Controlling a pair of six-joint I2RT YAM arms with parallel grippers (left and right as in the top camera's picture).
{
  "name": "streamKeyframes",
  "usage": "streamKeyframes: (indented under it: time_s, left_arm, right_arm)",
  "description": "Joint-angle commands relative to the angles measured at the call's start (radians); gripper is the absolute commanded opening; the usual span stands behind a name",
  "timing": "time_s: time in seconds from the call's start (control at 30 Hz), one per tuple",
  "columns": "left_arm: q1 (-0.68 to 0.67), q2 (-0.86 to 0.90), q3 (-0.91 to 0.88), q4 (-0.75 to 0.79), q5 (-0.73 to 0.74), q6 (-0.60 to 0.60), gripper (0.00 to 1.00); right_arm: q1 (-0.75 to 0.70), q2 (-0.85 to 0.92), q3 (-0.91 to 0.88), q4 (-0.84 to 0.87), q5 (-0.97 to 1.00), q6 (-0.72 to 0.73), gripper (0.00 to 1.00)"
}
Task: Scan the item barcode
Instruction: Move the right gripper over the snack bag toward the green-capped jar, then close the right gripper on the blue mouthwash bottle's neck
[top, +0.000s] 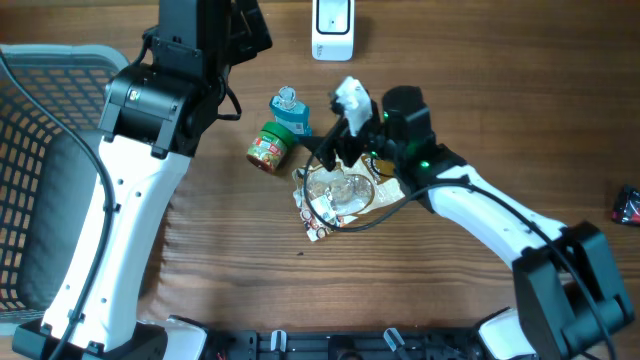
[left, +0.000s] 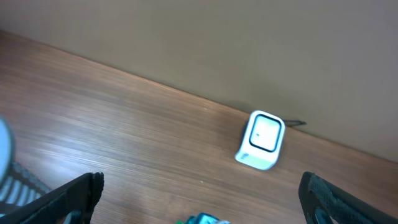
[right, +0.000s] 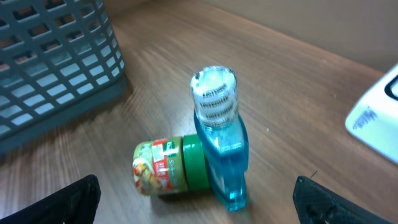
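Observation:
A white barcode scanner (top: 332, 30) stands at the table's far edge, and it also shows in the left wrist view as the scanner (left: 261, 140). A blue liquid bottle (right: 219, 137) with a ribbed clear cap lies against a green-lidded jar (right: 168, 165) on its side. A crumpled clear packet (top: 335, 195) lies just in front of them, under my right arm. My right gripper (right: 199, 205) hangs open just short of the bottle and jar, holding nothing. My left gripper (left: 202, 199) is open and empty, raised to the left of the scanner.
A grey mesh basket (top: 40, 170) fills the left side of the table, close to the jar in the right wrist view as the basket (right: 56, 62). A small black and red object (top: 628, 205) lies at the far right edge.

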Motion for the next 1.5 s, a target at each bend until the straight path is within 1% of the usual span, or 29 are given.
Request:
streamKeyframes:
  time_s: [0.0,0.2,0.4,0.57,0.87,1.0,1.3,1.37,1.47]
  left_arm:
    - [0.003,-0.023,0.007,0.001,-0.082,-0.013,1.0]
    - [0.003,-0.023,0.007,-0.003,-0.084,-0.013,1.0]
    - [0.003,-0.023,0.007,-0.003,-0.095,-0.013,1.0]
    - [0.003,-0.023,0.007,-0.023,-0.114,-0.01,1.0]
    - [0.003,-0.023,0.007,-0.039,-0.117,-0.01,1.0]
    - [0.003,-0.023,0.007,-0.04,-0.118,-0.01,1.0]
    - [0.003,-0.023,0.007,-0.04,-0.151,-0.01,1.0]
    - [0.003,-0.023,0.007,-0.04,-0.151,-0.01,1.0]
    - [0.003,-0.023,0.007,-0.04,-0.151,-0.01,1.0]
  right_arm:
    - [0.014,0.052,0.08,-0.006,0.021,-0.079,1.0]
    - [0.022,0.139,0.126,0.038,0.049,-0.129,1.0]
    - [0.055,0.257,0.229,0.035,0.072,-0.158,1.0]
    - [0.076,0.266,0.268,0.042,0.074,-0.171,1.0]
    - [0.077,0.28,0.27,0.064,0.094,-0.187,1.0]
    - [0.077,0.309,0.276,0.108,0.098,-0.185,1.0]
    - [0.078,0.372,0.331,0.113,0.101,-0.183,1.0]
    - [0.078,0.378,0.342,0.113,0.101,-0.182,0.98]
    - [0.078,0.393,0.358,0.114,0.101,-0.182,0.93]
